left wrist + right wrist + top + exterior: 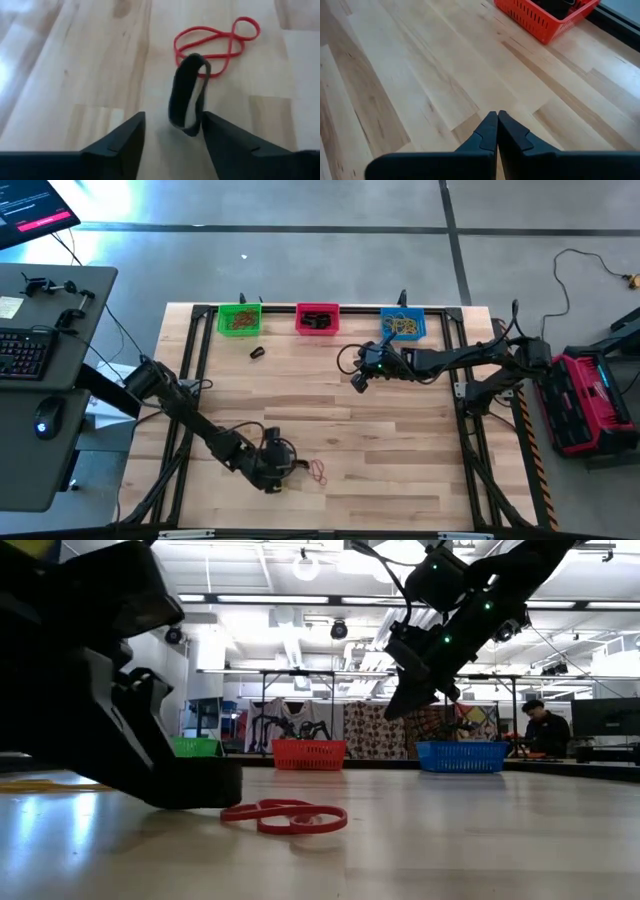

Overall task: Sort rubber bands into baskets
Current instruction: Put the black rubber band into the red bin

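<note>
- Near the table's front edge, the left gripper (pixel 172 142) sits low with jaws spread apart; a black rubber band (pixel 187 95) stands on edge between its fingertips, not pinched.
- Just beyond lies a red rubber band (pixel 216 44), flat on the wooden table (pixel 400 440).
- Right gripper (pixel 497 131) hovers mid-table, jaws clenched, empty.
- Green basket (pixel 239 319), red basket (pixel 317 318) and blue basket (pixel 403 325) line the far edge.

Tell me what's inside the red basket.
The red basket holds dark rubber bands, seen from above. How many is unclear; the basket wall hides its lower contents in the low view.
</note>
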Action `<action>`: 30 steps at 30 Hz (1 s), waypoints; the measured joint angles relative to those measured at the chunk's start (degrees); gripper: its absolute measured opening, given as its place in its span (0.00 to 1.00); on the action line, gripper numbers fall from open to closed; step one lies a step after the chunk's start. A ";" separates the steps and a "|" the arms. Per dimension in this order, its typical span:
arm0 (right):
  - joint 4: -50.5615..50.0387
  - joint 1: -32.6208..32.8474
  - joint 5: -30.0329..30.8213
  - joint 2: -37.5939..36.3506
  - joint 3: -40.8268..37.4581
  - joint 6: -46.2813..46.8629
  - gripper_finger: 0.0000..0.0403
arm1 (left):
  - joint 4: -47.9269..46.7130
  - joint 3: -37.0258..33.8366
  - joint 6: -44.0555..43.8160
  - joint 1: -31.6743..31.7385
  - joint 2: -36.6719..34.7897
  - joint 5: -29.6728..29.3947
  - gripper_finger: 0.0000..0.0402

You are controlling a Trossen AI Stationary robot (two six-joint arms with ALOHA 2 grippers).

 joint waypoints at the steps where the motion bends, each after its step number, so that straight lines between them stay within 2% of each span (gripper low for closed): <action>1: 0.00 0.00 0.00 0.00 0.00 -0.09 0.00 | 0.00 0.00 0.65 0.01 0.00 -0.41 0.44; 12: 0.50 -0.02 1.78 0.00 0.00 -3.09 0.00 | 0.78 0.00 7.63 0.92 0.00 1.65 0.02; 20: 0.48 0.27 2.27 0.00 0.00 -3.89 0.00 | -0.88 -0.02 10.52 4.93 -2.21 3.29 0.01; 25: 0.48 1.20 2.27 0.00 0.00 -3.96 0.00 | -1.88 -0.02 11.42 9.36 -8.53 1.62 0.00; 30: 0.55 1.49 2.74 0.00 0.00 -4.07 0.00 | -4.28 -0.02 16.55 16.44 -16.70 -0.35 0.00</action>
